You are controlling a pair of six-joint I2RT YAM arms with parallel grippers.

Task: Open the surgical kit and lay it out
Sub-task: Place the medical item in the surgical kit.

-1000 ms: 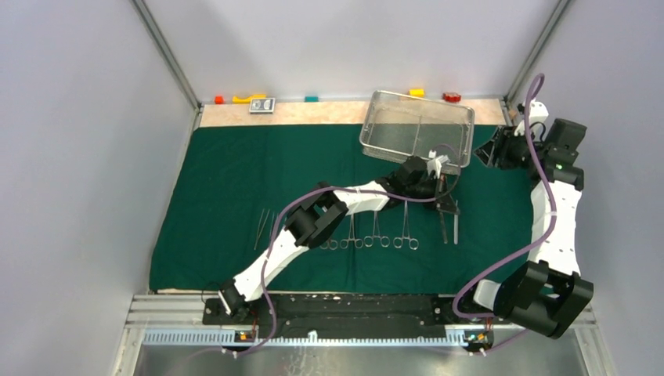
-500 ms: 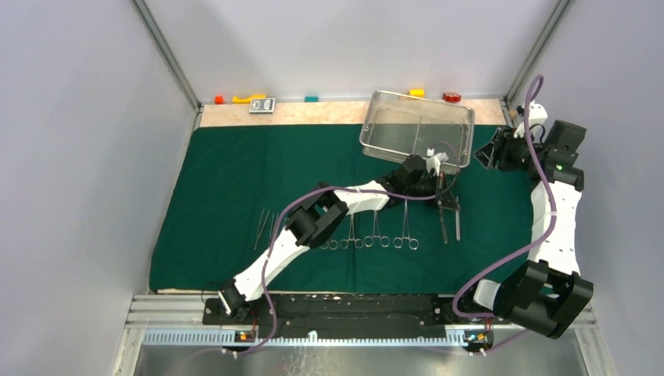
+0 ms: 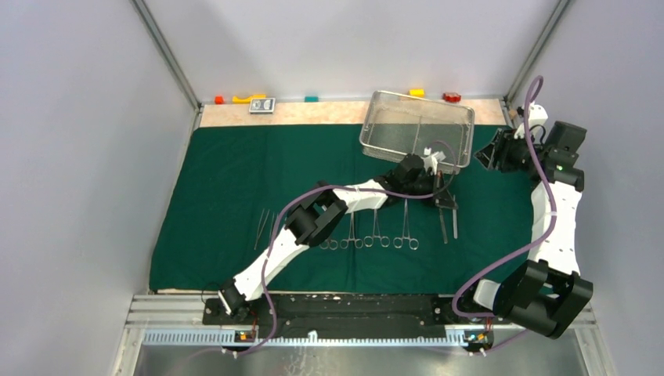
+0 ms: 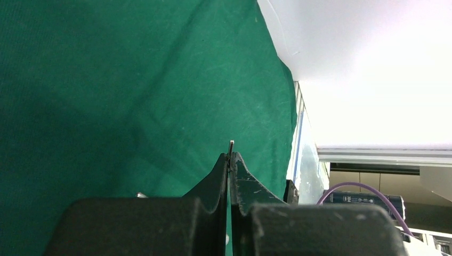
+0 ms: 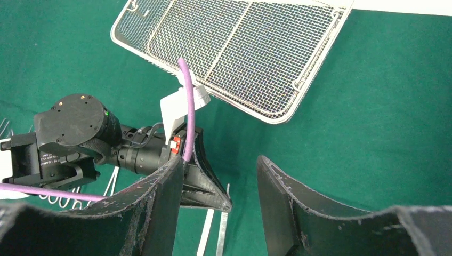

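Dark green cloth (image 3: 235, 180) covers nearly the whole table in front of my two bases, spread flat. Nearest me on it lies a row of ring-handled clamps (image 3: 376, 236), rings toward me, with loose tweezers (image 3: 265, 225) at the row's left end. My left arm crosses above part of that row.

Just right of the clamps, my left pincer (image 3: 445, 202) is clenched. Its wrist view shows a sliver of steel pinched between the fingertips (image 4: 238, 173). It belongs to a slim single-shafted instrument (image 5: 222, 229) that runs back toward me from the jaws, low over the cloth. Whether it touches the cloth I cannot tell.

Beyond that pincer sits the wire-mesh tray (image 3: 376, 117), at the far right of the cloth, by the bare wood strip (image 3: 313, 114). My right pincer (image 3: 487, 153) hangs just right of the tray, jaws released and grasping nothing, pointed toward the left pincer.

Farthest off, along the back wall, stand small coloured blocks (image 3: 312, 99) and a little grey box (image 3: 262, 105).
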